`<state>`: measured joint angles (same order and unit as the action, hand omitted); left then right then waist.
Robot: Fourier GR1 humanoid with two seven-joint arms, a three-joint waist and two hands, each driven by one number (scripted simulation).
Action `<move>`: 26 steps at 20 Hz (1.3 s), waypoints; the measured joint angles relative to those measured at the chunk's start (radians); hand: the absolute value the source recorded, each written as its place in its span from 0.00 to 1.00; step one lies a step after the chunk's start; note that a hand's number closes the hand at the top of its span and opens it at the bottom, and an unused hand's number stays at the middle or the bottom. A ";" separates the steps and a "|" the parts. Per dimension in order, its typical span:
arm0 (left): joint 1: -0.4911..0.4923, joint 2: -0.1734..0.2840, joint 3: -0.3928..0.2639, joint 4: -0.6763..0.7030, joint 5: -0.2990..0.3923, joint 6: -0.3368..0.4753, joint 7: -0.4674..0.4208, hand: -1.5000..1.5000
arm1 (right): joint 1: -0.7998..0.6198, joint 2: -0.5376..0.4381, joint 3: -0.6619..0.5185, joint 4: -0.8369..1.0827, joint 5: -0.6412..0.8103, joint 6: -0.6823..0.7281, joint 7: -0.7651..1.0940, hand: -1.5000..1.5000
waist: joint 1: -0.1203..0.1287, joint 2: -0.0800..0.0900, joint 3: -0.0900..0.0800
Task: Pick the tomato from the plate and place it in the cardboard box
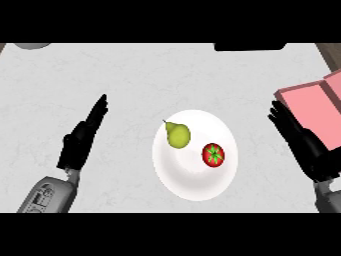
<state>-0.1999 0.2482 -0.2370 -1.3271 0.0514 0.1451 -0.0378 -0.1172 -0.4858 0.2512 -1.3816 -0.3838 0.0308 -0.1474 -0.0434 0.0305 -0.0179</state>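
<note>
A red tomato (213,154) with a green stem lies on the right side of a white plate (195,182) in the middle of the counter. A green pear (177,135) lies on the same plate, up and left of the tomato. The pink box (328,107) stands open at the right edge. My right hand (309,147) is open, fingers straight, between the plate and the box, touching neither fruit. To the left of the plate, well apart from it, my left hand (84,137) is open with fingers pointing up.
A grey round object (33,45) shows at the top left edge and a dark object (250,46) at the top edge. The white counter ends in brown strips at both upper corners.
</note>
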 measured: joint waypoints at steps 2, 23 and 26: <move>0.001 -0.018 0.009 -0.021 0.010 0.011 0.015 0.50 | -0.014 -0.013 -0.043 0.040 -0.023 0.027 -0.011 1.00 | 0.019 -0.011 0.007; 0.057 -0.020 0.175 -0.282 0.178 0.065 0.211 0.50 | -0.353 -0.243 0.020 0.435 0.398 0.190 -0.348 0.00 | 0.071 -0.031 0.017; 0.068 -0.017 0.182 -0.296 0.179 0.067 0.216 0.50 | -0.391 -0.291 0.082 0.391 0.440 0.305 -0.275 0.00 | 0.064 -0.033 0.016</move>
<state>-0.1321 0.2309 -0.0552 -1.6228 0.2303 0.2120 0.1777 -0.5083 -0.7766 0.3332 -0.9904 0.0560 0.3356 -0.4228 0.0202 -0.0024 -0.0017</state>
